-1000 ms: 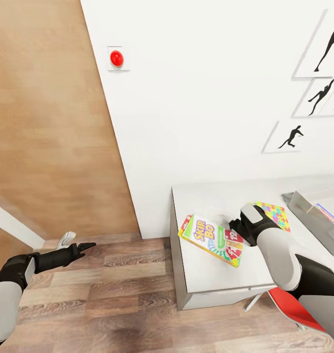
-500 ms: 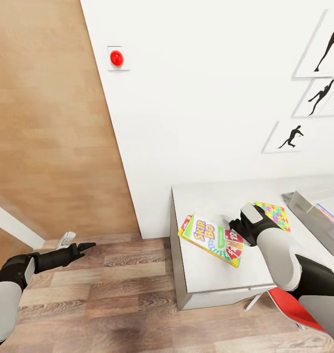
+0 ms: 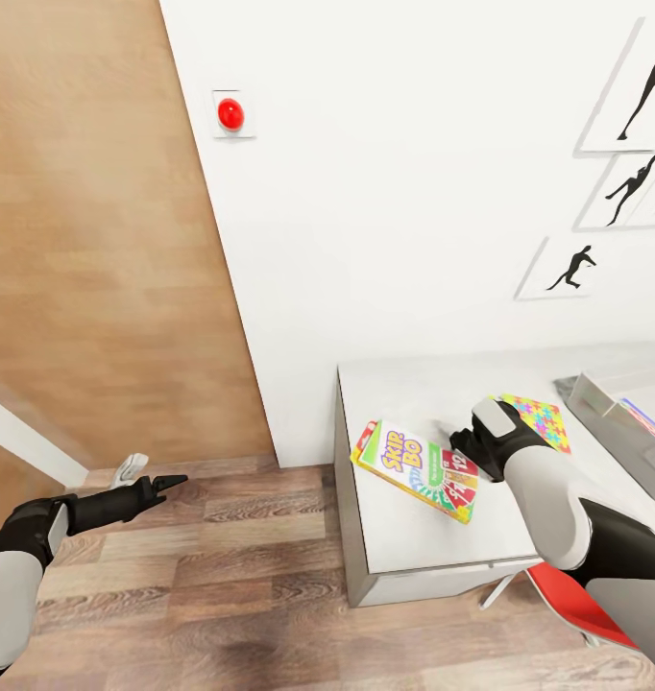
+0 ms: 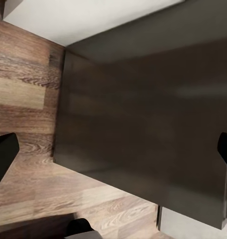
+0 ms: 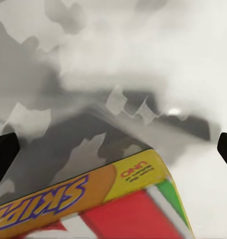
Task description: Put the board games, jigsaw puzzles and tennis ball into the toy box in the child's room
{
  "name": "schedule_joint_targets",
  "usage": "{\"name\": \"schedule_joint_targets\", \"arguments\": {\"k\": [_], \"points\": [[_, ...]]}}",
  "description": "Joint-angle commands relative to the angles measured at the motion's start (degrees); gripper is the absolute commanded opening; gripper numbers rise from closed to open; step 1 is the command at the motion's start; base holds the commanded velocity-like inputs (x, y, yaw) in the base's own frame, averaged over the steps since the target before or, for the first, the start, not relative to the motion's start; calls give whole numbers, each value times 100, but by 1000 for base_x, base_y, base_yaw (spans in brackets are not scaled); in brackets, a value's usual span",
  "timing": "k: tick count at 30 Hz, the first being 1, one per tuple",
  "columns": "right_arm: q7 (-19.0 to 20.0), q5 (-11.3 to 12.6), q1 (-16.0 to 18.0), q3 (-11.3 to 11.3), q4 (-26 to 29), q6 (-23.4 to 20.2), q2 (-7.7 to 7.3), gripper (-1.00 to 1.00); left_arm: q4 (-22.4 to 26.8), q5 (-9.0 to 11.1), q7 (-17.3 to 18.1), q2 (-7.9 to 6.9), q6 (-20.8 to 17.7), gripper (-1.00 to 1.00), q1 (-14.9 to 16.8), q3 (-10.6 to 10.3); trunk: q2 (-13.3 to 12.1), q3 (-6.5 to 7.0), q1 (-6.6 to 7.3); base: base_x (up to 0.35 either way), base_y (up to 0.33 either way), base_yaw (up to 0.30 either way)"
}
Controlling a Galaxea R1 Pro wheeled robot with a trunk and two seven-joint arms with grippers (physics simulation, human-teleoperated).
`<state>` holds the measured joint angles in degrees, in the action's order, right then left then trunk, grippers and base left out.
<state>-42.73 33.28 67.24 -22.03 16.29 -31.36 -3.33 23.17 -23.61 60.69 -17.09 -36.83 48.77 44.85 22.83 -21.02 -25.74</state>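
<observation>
Right arm bent at the elbow, reaching over the surface [image 3: 404, 537], right claw [image 3: 459, 443] pointed down at it, fingers spread wide. Left arm stretched low and well clear of the surface, left claw [image 3: 164, 483] likewise parted, holding nothing.

A child's room at home: white wall with athlete silhouette pictures [image 3: 570, 269], wood-plank floor [image 3: 193, 576], game-strewn table [image 3: 414, 537].

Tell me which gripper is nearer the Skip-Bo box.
Right. The right gripper hangs at the Skip-Bo box, over its far edge on the table. The left gripper is off the table's end, out over the wood floor, well apart from the box.
</observation>
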Motion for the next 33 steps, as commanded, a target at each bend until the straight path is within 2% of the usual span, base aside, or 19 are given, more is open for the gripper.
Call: {"name": "schedule_joint_targets", "arguments": {"k": [1, 13, 19, 27, 33], "points": [[-31, 154, 0, -30, -122, -18, 1, 100, 3, -56, 39, 4, -44, 100, 9, 49, 8, -11, -5, 0, 1, 0], [-41, 265, 0, -252, -118, -343, -1, 100, 3, -56, 39, 4, -35, 100, 9, 50, 8, -11, -5, 0, 0, 0], [-44, 266, 0, -281, -118, -369, -1, 100, 3, -56, 39, 4, -36, 100, 9, 50, 8, -11, -5, 0, 0, 0], [-189, 266, 0, -485, -118, -383, -1, 100, 3, -56, 39, 10, -39, 100, 9, 50, 8, -11, -5, 0, 0, 0], [-228, 268, 0, -508, -118, -386, -1, 100, 3, -54, 39, 8, -36, 100, 9, 49, 8, -11, -5, -15, 0, 0]]}}
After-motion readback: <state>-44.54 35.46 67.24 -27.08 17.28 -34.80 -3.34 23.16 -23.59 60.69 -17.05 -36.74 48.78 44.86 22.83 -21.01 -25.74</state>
